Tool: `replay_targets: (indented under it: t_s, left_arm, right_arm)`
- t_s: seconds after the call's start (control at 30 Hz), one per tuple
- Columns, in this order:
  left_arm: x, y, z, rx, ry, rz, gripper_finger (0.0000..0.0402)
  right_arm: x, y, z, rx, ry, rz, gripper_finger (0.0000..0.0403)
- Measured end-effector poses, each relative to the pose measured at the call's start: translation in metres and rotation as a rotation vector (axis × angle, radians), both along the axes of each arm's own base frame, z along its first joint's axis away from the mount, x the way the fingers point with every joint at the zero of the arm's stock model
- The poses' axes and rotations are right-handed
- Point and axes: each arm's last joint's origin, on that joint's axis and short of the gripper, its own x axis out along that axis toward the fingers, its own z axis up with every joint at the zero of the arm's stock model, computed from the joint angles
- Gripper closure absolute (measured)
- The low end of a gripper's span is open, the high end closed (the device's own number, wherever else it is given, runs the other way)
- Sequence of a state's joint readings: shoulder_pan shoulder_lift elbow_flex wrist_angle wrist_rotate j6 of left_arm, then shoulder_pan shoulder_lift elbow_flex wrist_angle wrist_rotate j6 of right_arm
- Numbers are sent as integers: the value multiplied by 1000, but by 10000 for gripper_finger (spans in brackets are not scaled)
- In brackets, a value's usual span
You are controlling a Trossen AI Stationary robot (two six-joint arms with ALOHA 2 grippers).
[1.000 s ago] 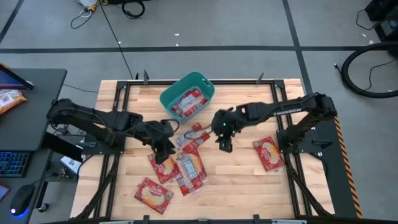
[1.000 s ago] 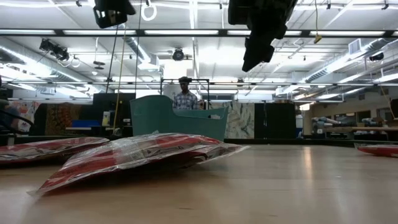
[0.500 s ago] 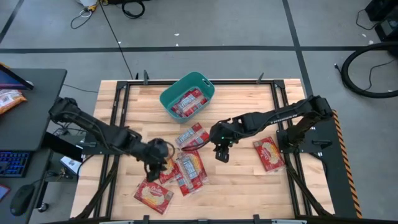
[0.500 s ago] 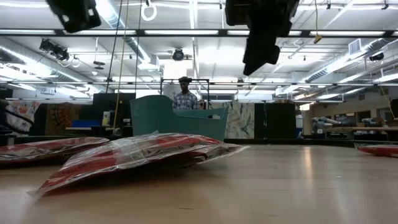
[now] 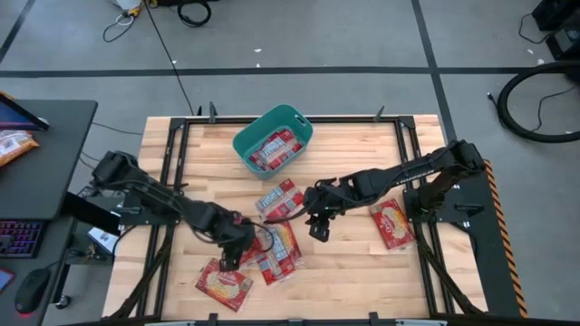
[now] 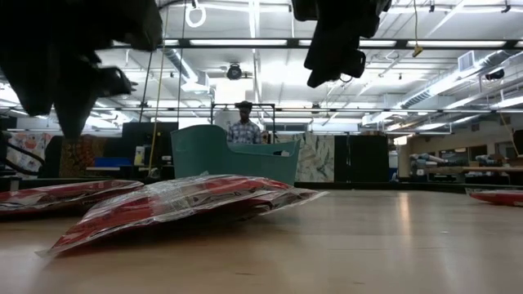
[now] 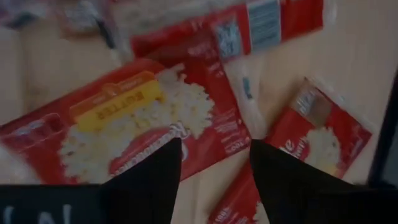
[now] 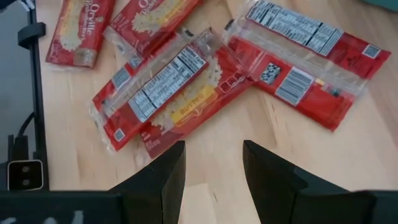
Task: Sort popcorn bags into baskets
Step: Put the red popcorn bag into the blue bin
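Several red popcorn bags lie flat on the wooden table: a loose overlapping pile point(image 5: 275, 246), one bag point(image 5: 281, 199) farther back, one point(image 5: 224, 282) by the near edge, and one point(image 5: 391, 224) alone on the right. More bags lie inside the teal basket point(image 5: 272, 139). My left gripper point(image 5: 240, 249) hangs open above the pile's left side, its fingers point(image 7: 149, 174) over a bag with a yellow label point(image 7: 124, 124), touching nothing. My right gripper point(image 5: 317, 226) hovers open over bare wood just right of the pile point(image 8: 168, 93).
The basket point(image 6: 233, 155) stands near the table's far edge, left of centre. Bare wood lies between the pile and the lone right-hand bag. A person stands in the room beyond the table point(image 6: 242, 122). A desk with a keyboard sits off the table's left point(image 5: 27, 226).
My left gripper has moved toward the table's near edge and come down, and now hangs low over the pile's left side. My right gripper has drifted a little toward the near edge and the pile. The bags have stayed where they were.
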State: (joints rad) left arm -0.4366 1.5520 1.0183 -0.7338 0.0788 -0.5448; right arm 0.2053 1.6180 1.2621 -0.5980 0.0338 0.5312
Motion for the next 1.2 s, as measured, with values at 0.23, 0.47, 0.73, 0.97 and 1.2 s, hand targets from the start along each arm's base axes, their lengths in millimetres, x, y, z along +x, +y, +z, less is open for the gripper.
replay_targets:
  t_s: [0.23, 0.47, 0.73, 0.97, 1.2]
  left_arm:
    - [13, 19, -16, 17, 43, -93, 228]
    - [18, 29, -17, 30, 40, -65, 230]
    - [21, 28, -16, 22, 11, -38, 230]
    - [28, 26, -14, -22, -57, 35, 230]
    - [39, 22, -8, -64, -181, 31, 230]
  right_arm:
    - [-2, 5, -1, 5, 16, 2, 238]
    - [-6, 5, -3, 44, 63, -58, 238]
    - [-4, -1, -3, -110, 34, -20, 238]
    - [0, -17, -1, -174, -11, -196, 238]
    - [2, -27, -1, -44, -24, -426, 238]
